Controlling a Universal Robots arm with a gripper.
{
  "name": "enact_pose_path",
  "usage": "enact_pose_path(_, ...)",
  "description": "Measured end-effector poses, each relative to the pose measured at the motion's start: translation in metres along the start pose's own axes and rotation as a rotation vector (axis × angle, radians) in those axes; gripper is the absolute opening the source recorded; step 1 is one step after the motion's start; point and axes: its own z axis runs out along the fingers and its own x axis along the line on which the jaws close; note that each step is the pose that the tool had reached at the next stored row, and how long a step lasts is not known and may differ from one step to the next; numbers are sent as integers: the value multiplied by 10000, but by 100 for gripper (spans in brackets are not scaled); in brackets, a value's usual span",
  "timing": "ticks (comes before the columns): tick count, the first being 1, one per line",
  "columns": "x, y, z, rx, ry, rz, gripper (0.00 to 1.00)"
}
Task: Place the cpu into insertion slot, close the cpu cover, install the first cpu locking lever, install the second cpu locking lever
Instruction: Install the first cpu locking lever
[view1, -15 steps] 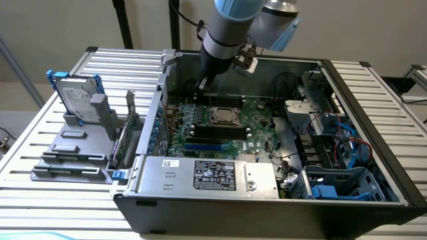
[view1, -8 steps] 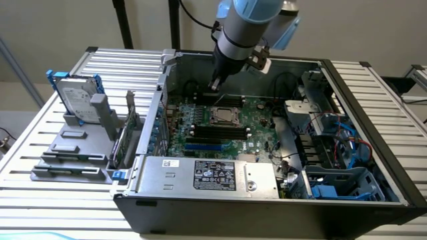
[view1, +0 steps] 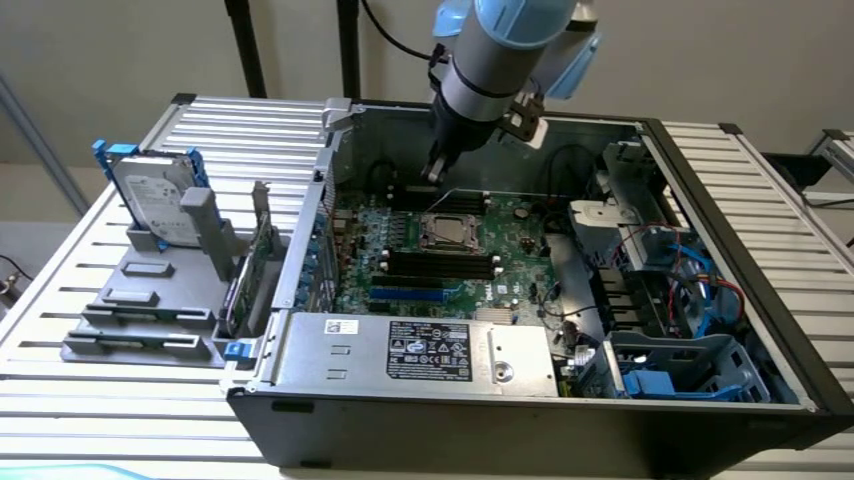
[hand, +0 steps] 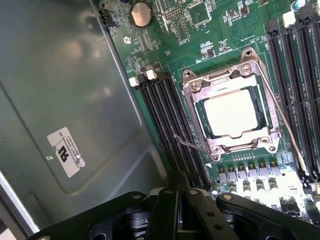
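As tool (hand: 176, 180) hovers over memory slots (hand: 170, 120), cpu cover (hand: 192, 100) frames cpu (hand: 231, 114).

A robotics workshop: an opened desktop computer case (view1: 534, 430) lies on a slatted metal table (view1: 80, 395).

A dull silver-beige top is shown on the cpu (hand: 231, 114), framed by the silvery cpu cover (hand: 197, 107). The motherboard (hand: 210, 45) is coloured green; the memory slots (hand: 172, 125) and pincer (hand: 177, 185) are coloured black.
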Motion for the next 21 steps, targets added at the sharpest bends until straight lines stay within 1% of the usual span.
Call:
enact_pose_path(2,-12,4,29,-7,-11,1,11)
enact_pose_path(3,-18,4,41,-13,-27,4,11)
enact_pose_path(9,-69,-26,104,-70,-149,24,11)
enact_pose_path(12,-91,-48,137,-146,-233,46,11)
enact_pose_path(15,-102,-42,164,-253,-313,84,11)
enact_pose_path(16,-105,-39,175,-281,-330,97,11)
enact_pose_path(17,-110,-34,189,-297,-346,104,11)
enact_pose_path(18,-122,-23,227,-312,-371,116,11)
enact_pose_path(21,-140,-6,283,-327,-400,128,11)
